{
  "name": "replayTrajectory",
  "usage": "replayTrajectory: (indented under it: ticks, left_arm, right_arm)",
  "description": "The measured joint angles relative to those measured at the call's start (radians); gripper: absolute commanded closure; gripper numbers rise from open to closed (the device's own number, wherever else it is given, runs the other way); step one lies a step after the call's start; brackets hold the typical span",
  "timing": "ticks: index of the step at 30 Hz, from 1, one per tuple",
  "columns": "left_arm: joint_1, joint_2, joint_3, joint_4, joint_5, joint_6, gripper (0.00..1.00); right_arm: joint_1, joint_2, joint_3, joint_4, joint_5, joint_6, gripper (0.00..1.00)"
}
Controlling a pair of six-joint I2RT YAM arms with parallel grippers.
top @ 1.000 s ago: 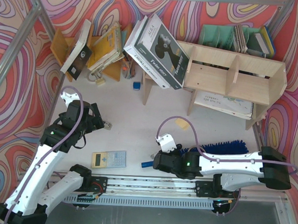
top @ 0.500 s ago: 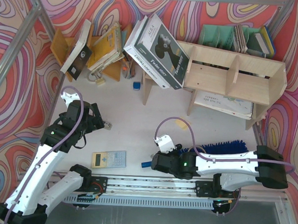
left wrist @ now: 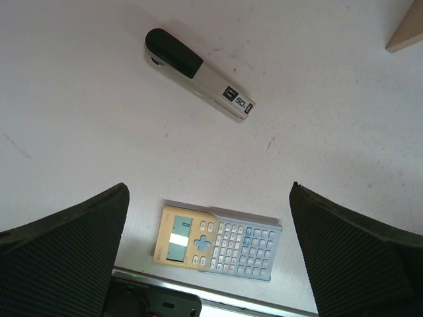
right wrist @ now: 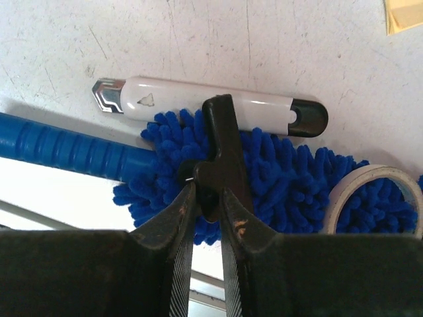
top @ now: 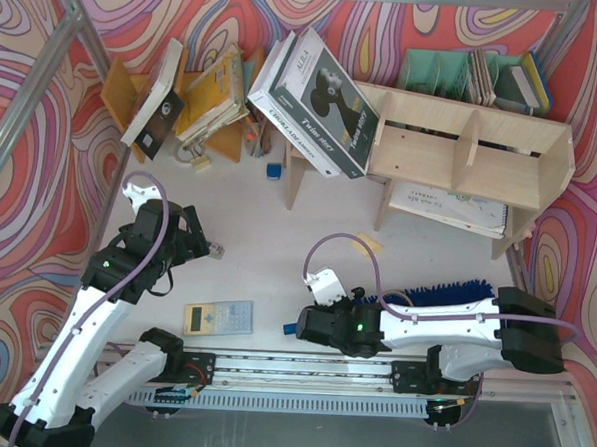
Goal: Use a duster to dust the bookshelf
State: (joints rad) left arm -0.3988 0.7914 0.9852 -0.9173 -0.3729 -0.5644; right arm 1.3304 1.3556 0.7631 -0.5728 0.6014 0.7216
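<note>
The blue fluffy duster [right wrist: 277, 178] lies on the table near the front edge, its ribbed blue handle [right wrist: 66, 148] pointing left. My right gripper [right wrist: 208, 191] hangs low over the fluff near the handle, jaws nearly together and pinching a narrow black piece [right wrist: 225, 139] that lies across the fluff. From above, the right gripper [top: 308, 324] is beside the handle tip [top: 289, 329], and the fluffy end [top: 460, 290] shows behind the arm. The plywood bookshelf [top: 472, 158] stands at the back right. My left gripper [left wrist: 208, 264] is open and empty above the table.
A white utility knife [right wrist: 211, 102] lies against the duster and a tape roll [right wrist: 370, 198] rests on its fluff. A calculator [left wrist: 218, 241] and a stapler [left wrist: 198, 66] lie under the left gripper. Books lean at the back left [top: 205, 93]. A yellow note [top: 365, 245] lies mid-table.
My right arm has slid a little left along the duster and its jaws have narrowed. The left arm has stayed still.
</note>
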Motion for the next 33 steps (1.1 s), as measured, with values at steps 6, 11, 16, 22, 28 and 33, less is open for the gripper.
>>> replayTrajectory:
  ticks: [6,11,16,22,28,33]
  left_arm:
    - [0.0,0.0,0.0,0.0,0.003,0.0,0.02]
    - [0.0,0.002,0.0,0.0,0.007,0.0,0.02]
    - [0.0,0.002,-0.001,0.0,0.006,0.0,0.02]
    - [0.0,0.001,-0.001,0.001,0.007,0.0,0.02]
    - [0.0,0.001,-0.002,0.003,0.013,0.0,0.02]
    - [0.0,0.0,-0.002,0.003,0.014,0.0,0.02]
  right_arm:
    - [0.0,0.023,0.026,-0.017,0.033,0.001,0.8]
    - [0.0,0.025,0.046,-0.024,0.053,0.0,0.81]
    - [0.0,0.027,0.072,-0.034,0.073,0.001,0.85]
    - [0.0,0.037,0.095,-0.035,0.095,0.0,0.88]
    - [0.0,0.075,0.132,-0.028,0.113,-0.004,0.9]
    - [0.0,0.119,0.185,-0.001,0.13,-0.04,0.89]
